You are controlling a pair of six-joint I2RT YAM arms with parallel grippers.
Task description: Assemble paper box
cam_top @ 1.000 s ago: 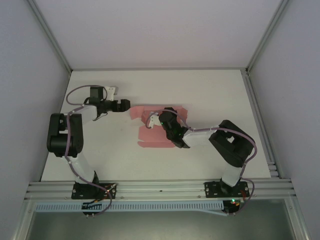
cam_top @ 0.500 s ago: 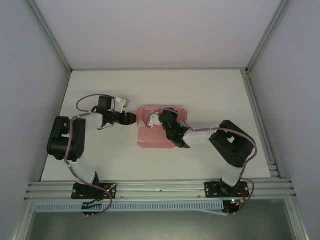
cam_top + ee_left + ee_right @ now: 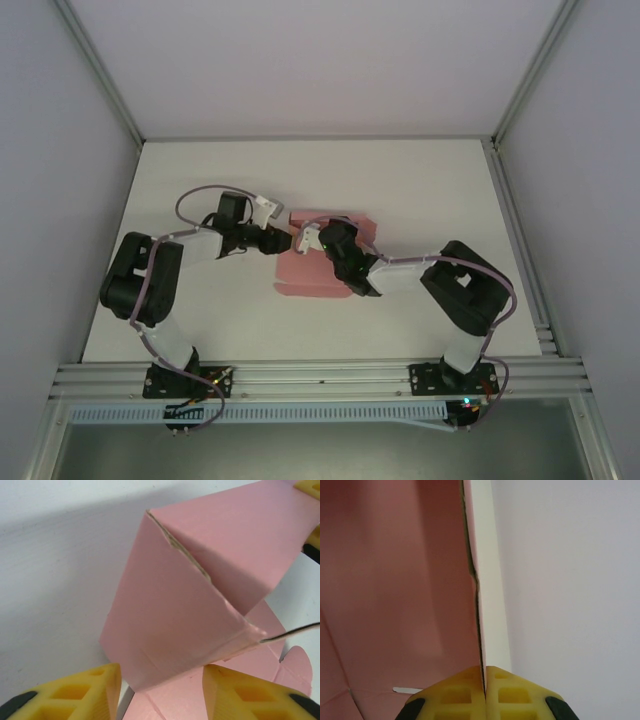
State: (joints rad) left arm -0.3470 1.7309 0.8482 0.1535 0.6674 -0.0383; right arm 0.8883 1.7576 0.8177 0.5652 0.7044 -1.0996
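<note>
Jaws: right gripper [image 3: 484, 682] pinches a raised wall of the paper box [image 3: 305, 281]; left gripper [image 3: 160, 682] stands half-wide astride a folded corner.
Box sits at the desk [image 3: 430, 190] centre; we'd close left gently, square on the crease, right holding firm.

The paper box [image 3: 312, 278], a pale pink card cut-out, sits half folded near the middle of the white table [image 3: 430, 190], its near panels and rounded tabs lying flat while the far-left part is creased up into a raised, tent-like wall with a raw card edge along its ridge
</note>
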